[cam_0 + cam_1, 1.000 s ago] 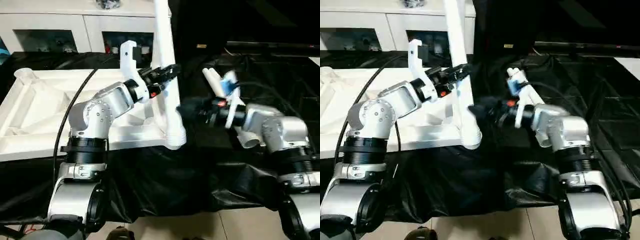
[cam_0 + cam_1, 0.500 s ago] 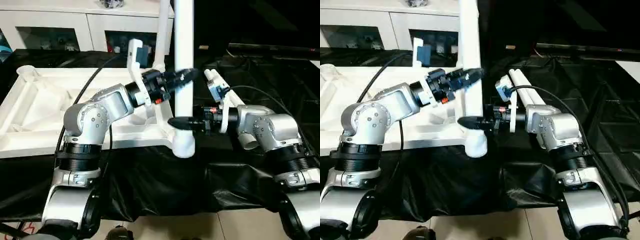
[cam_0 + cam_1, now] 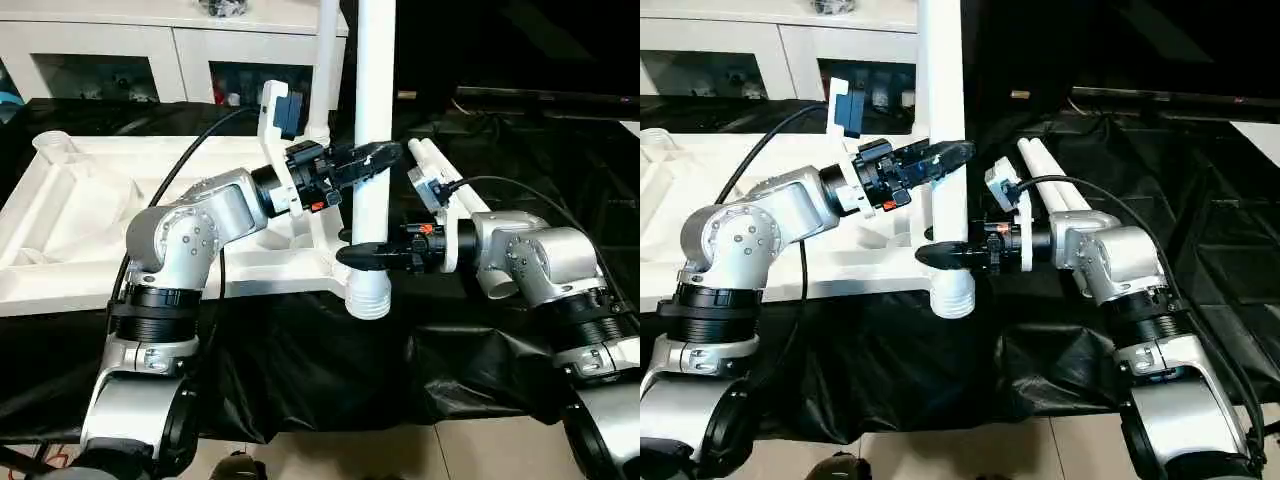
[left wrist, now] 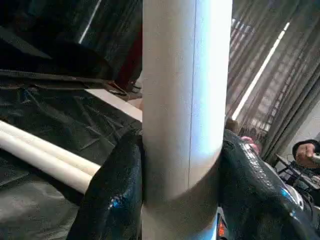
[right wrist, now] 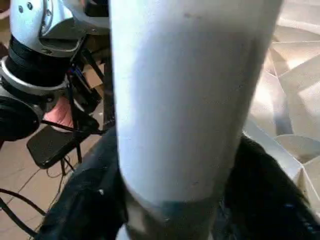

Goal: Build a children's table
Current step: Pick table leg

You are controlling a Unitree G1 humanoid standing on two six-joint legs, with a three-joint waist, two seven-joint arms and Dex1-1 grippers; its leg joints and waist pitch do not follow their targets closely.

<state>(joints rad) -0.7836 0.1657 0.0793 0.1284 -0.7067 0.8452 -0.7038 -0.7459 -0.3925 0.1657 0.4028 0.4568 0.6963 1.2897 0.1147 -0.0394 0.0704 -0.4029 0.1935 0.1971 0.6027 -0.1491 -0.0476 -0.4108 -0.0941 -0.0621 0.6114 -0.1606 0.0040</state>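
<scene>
One white table top [image 3: 70,215] lies ribbed side up on the black-draped tabletop [image 3: 520,150], a round socket [image 3: 52,147] at its far left corner. One leg [image 3: 318,110] already stands in a socket near the top's right edge. Just right of that edge, a second leg [image 3: 372,120] stands upright, ridged end down; the left hand [image 3: 372,160] is clamped on it, with the right hand [image 3: 362,256] closed around it lower down. Right of this leg, two more legs [image 3: 1055,185] lie side by side.
</scene>
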